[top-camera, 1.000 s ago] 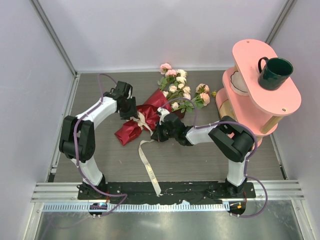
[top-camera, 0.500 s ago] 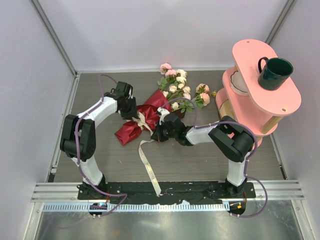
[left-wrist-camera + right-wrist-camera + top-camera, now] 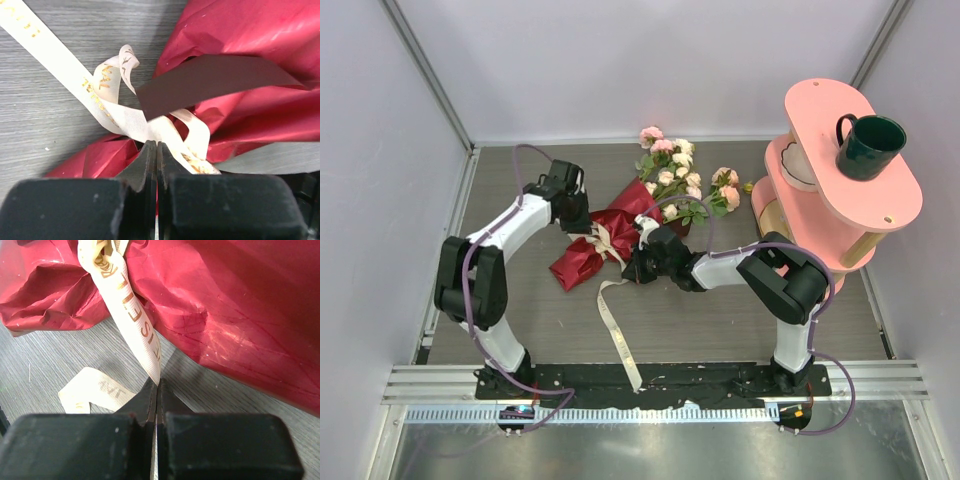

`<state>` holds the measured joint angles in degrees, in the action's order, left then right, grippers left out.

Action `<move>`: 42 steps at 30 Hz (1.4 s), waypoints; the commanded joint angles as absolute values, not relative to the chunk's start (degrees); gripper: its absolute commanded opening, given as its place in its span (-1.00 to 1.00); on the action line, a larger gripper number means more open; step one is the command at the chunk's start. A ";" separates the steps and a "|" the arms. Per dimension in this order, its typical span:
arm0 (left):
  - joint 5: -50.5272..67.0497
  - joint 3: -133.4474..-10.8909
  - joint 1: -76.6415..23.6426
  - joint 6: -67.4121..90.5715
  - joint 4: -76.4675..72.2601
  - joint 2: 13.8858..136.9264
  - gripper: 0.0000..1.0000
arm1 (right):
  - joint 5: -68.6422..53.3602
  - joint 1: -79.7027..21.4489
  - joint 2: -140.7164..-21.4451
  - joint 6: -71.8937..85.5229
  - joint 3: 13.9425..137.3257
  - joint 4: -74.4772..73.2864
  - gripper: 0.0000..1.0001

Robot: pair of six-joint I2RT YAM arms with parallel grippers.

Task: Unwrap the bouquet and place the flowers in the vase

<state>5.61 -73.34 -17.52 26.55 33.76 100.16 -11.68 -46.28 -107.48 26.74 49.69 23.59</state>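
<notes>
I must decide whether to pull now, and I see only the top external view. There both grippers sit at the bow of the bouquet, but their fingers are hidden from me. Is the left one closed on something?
Observer: No. In the left wrist view the left gripper is shut, and its tips are empty over the cream ribbon at the knot, against the dark red paper.
Operator: And the right one?
Observer: The right gripper is also shut. It holds a single strand of ribbon that runs from its tips up to the bouquet.
Operator: Is paper caught there as well?
Observer: No. The paper lies beyond the tips, and only ribbon is between them.
</notes>
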 commanded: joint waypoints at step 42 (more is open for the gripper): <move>3.25 -82.00 -10.19 59.76 41.31 114.61 0.24 | -11.52 -46.14 -105.21 26.37 49.48 24.61 -0.98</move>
<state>-1.39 -82.54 -9.37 56.80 45.10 114.67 -11.70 -46.28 -107.48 26.74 49.69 23.59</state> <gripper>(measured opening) 0.633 0.028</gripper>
